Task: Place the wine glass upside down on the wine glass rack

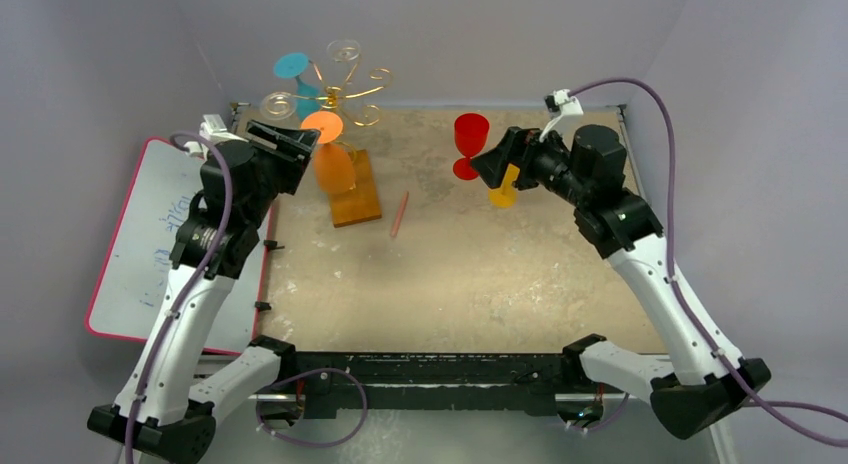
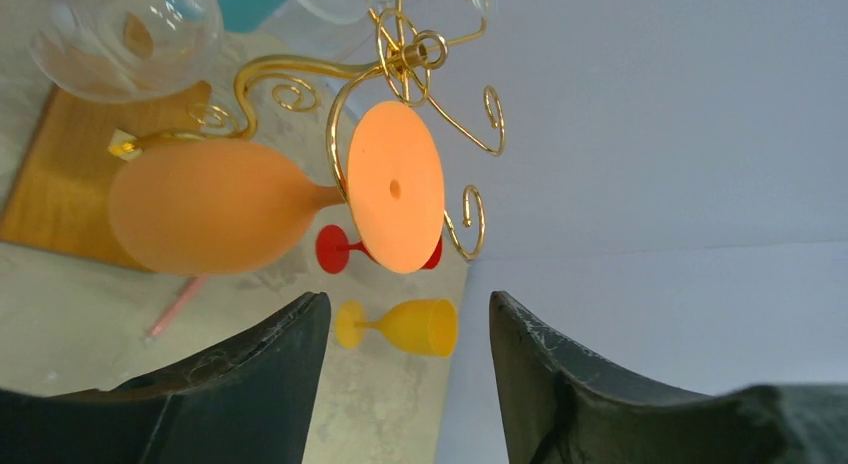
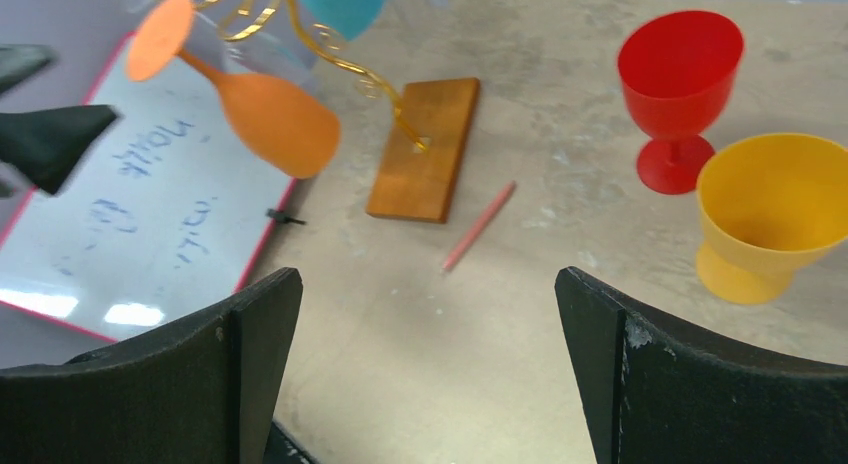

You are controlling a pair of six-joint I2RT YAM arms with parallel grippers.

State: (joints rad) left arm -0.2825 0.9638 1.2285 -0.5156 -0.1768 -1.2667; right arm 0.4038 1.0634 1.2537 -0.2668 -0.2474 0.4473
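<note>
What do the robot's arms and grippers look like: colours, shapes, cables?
The left arm and right arm have white links with black joints and bases. A purple cable runs along each. The left gripper and right gripper have dark, wedge-shaped, scuffed fingers.

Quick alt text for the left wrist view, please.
An orange glass hangs by its foot from the gold rack, clear of the open end effector in the foreground. A red glass and a yellow glass sit beyond.

Mottled sandy table [image 1: 480, 274] carries a rectangular orange-brown wooden base [image 1: 357, 199], a thin pink stick [image 1: 400, 214] near it, and a red plastic goblet [image 1: 470, 144] and yellow plastic goblet [image 3: 770, 214], upright, side by side.
</note>
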